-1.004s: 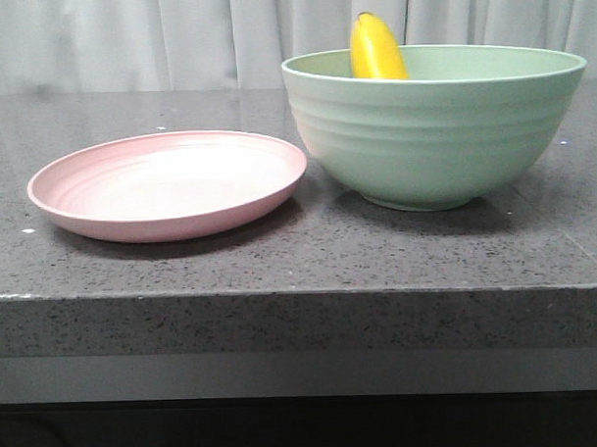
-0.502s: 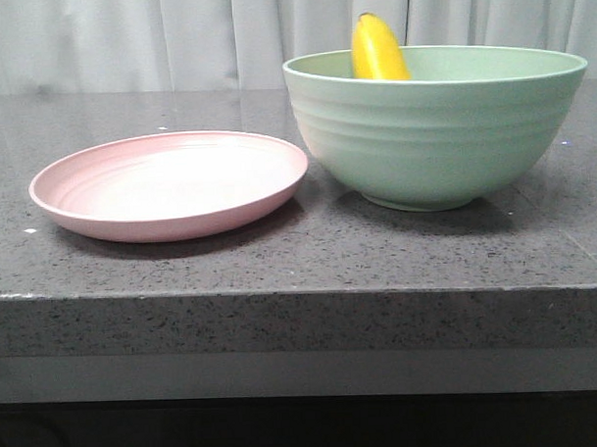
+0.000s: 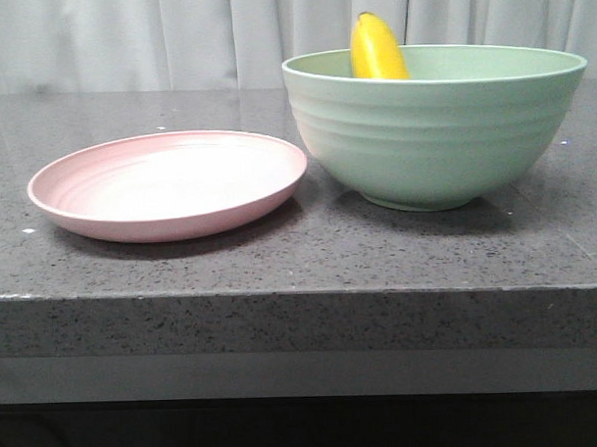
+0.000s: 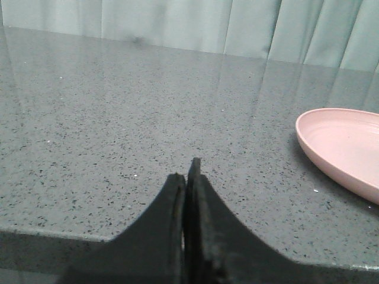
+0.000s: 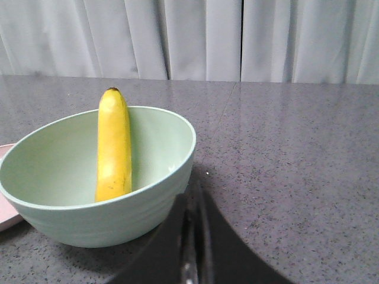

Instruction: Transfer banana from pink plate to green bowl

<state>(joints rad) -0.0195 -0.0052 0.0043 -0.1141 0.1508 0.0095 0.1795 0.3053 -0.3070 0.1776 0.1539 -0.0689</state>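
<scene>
The banana (image 3: pixel 376 48) is short, plump and bright yellow. It stands nearly upright inside the green bowl (image 3: pixel 436 130), leaning on the far wall, its dark tip above the rim. The bowl is deep, pale mint and ribbed, on the right. Just beside it on the left lies the shallow pink plate (image 3: pixel 168 184).

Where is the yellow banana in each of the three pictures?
Front view: the banana pokes up above the back rim of the green bowl, right of the pink plate.
Left wrist view: the banana is not in it; only the plate's edge shows.
Right wrist view: the banana leans upright against the bowl's inner wall.
Shared landmark: the pink plate shows in all three views.
</scene>
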